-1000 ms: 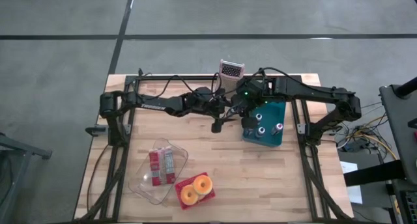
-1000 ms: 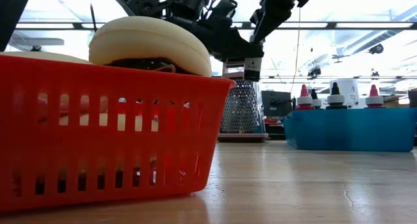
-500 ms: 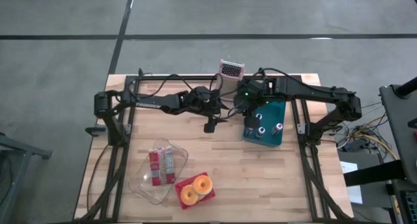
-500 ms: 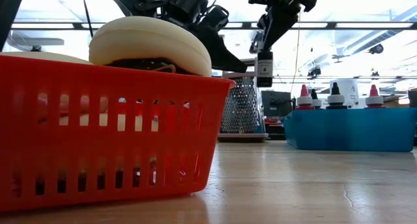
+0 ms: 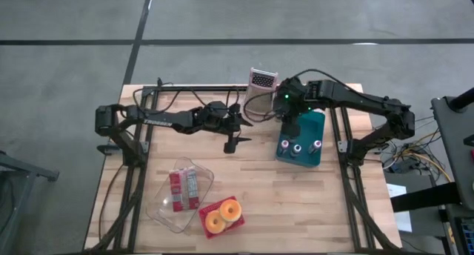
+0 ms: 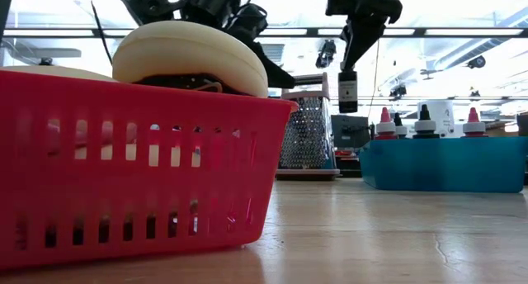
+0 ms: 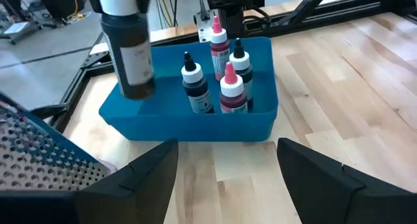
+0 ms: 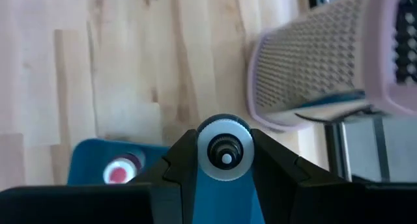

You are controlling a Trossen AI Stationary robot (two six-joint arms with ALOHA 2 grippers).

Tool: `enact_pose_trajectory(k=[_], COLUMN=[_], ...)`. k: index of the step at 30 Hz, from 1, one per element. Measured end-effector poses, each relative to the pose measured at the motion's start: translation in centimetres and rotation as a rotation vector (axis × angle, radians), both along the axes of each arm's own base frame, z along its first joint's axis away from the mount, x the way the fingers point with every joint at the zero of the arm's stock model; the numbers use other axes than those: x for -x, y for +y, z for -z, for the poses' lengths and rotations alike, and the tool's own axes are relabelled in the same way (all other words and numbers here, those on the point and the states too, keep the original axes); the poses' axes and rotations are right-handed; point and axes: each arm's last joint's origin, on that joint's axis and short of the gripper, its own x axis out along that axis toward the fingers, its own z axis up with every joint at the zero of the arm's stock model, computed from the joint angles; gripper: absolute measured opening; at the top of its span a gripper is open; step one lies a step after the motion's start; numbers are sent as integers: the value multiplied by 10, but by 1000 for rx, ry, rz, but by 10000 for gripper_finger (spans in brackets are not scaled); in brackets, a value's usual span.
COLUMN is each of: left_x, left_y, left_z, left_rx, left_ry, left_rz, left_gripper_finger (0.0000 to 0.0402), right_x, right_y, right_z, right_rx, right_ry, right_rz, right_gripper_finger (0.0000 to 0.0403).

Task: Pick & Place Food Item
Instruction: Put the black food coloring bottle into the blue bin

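Both arms [image 5: 222, 121] over wooden table [image 5: 259, 203]

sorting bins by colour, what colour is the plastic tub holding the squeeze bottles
Blue, the plastic tub shows best in the left wrist view.

Readable text: none that I can make out from any of my cameras.
Dark bottle [image 7: 128, 45]: I see a pale label with small print on its side, too blurred for me to read.
Same bottle, low view [image 6: 348, 90]: a light label shows there as well, but no letters come through.
Bottles in the blue bin [image 7: 189, 123]: I can see no lettering on them.
Packets in the clear tray [image 5: 184, 190]: red and white wrappers, any print too small for me to tell.
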Motion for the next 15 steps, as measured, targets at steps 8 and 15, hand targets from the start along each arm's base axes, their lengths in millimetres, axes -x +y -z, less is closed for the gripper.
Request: enact_pose_trajectory(k=[8, 15], left_x=[14, 17], left_y=[-3, -3], left_z=[-8, -9], left_rx=[-5, -2], left_ry=[-57, -62], left_rz=[-12, -13], left_gripper_finger=[261, 261], right_x=[27, 55], right_y=[-27, -41], right_z=[5, 12], right_rx=[-3, -29], right_ry=[10, 12], right_rz=[111, 182], right_gripper_finger=[104, 104])
